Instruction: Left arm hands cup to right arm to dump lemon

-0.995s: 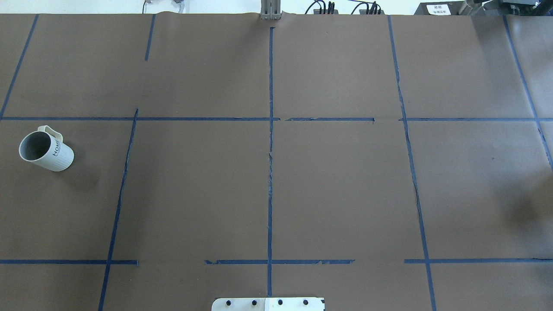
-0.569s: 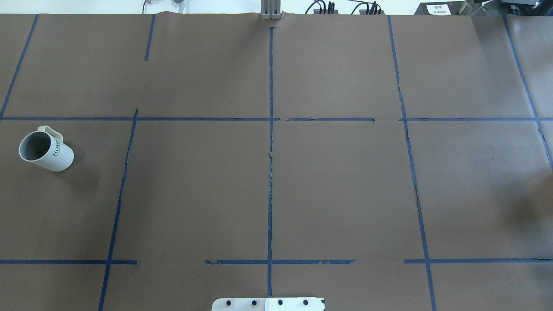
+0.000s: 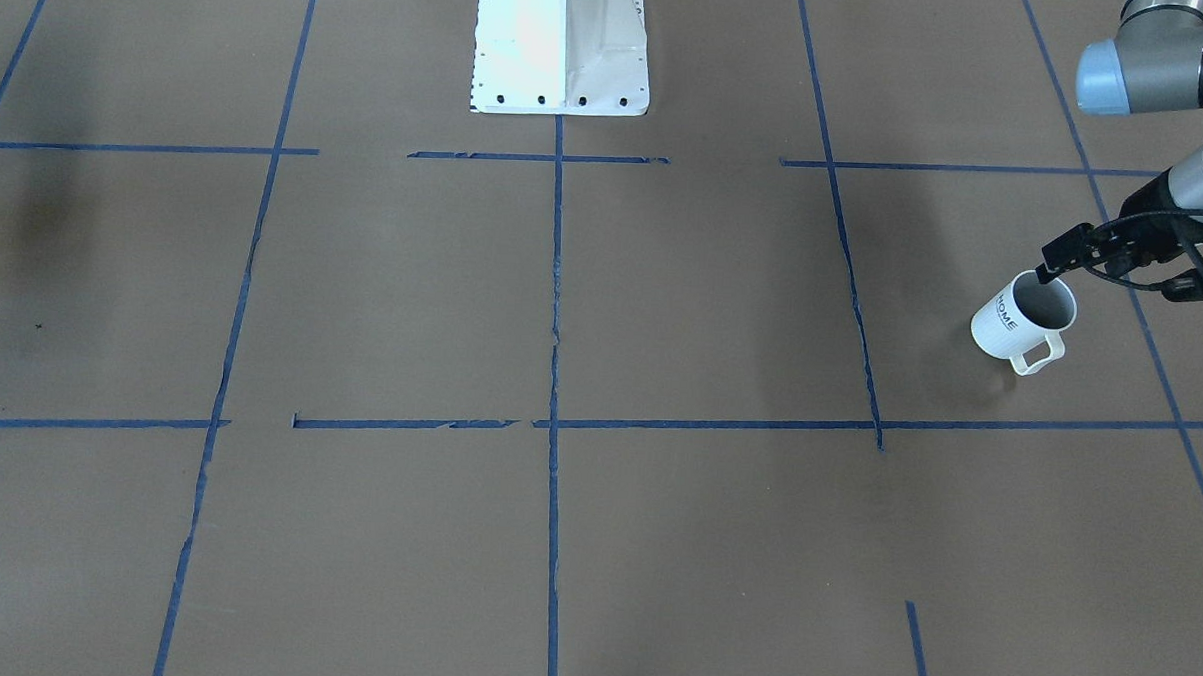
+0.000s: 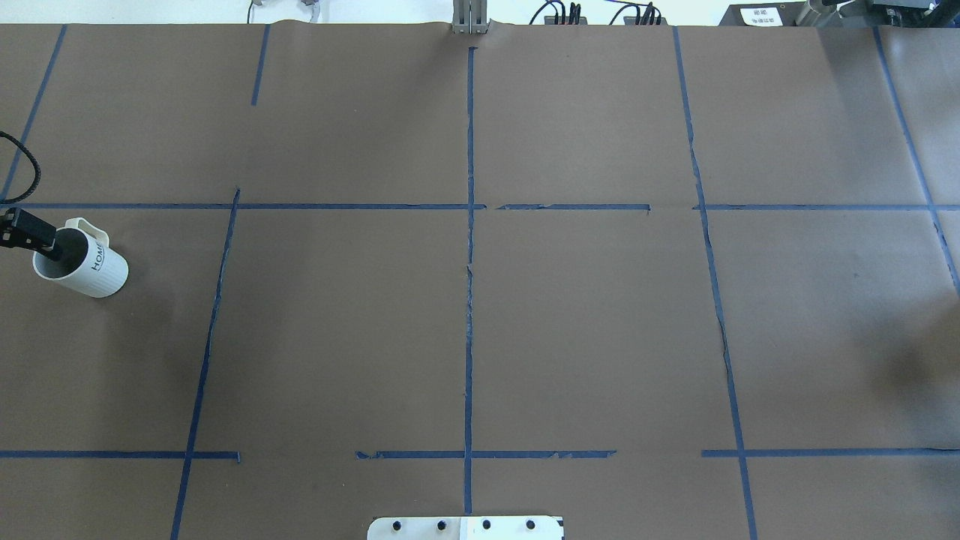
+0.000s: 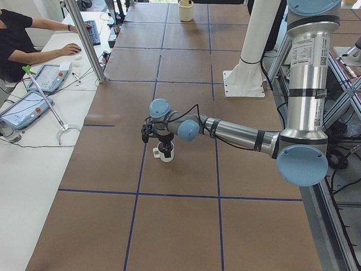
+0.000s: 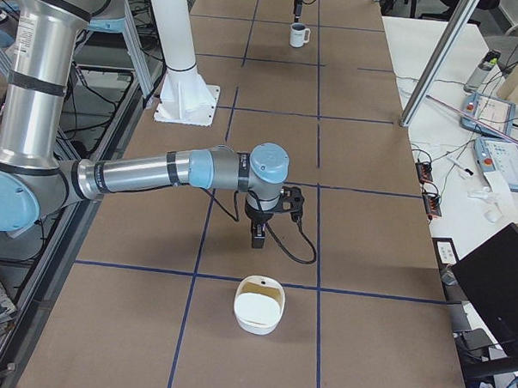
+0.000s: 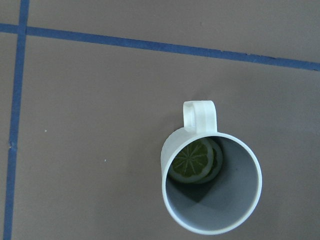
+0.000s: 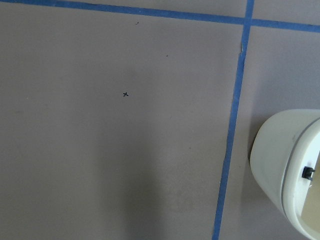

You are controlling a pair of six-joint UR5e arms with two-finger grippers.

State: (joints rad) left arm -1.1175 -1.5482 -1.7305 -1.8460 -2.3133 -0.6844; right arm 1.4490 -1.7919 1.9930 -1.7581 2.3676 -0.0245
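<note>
The white ribbed cup (image 4: 94,271) with "HOME" lettering stands upright at the table's left edge. It also shows in the front view (image 3: 1010,322). The left wrist view looks straight down into the cup (image 7: 220,200), where a yellow-green lemon slice (image 7: 192,161) lies. My left gripper (image 3: 1114,271) hovers just above the cup, jaws spread, and one finger (image 4: 30,231) is at the cup's rim. My right gripper (image 6: 257,237) hangs over the table far from the cup. I cannot tell whether it is open.
A white bin (image 6: 259,307) sits on the table just beyond the right gripper and shows at the right wrist view's edge (image 8: 285,165). The white robot base (image 3: 562,46) stands mid-table on the robot's side. Operators' tables with tablets (image 5: 22,107) lie beyond the far edge.
The left gripper's finger and cable have come into the overhead view from the left edge and now reach the cup's rim. The cup has not moved.
</note>
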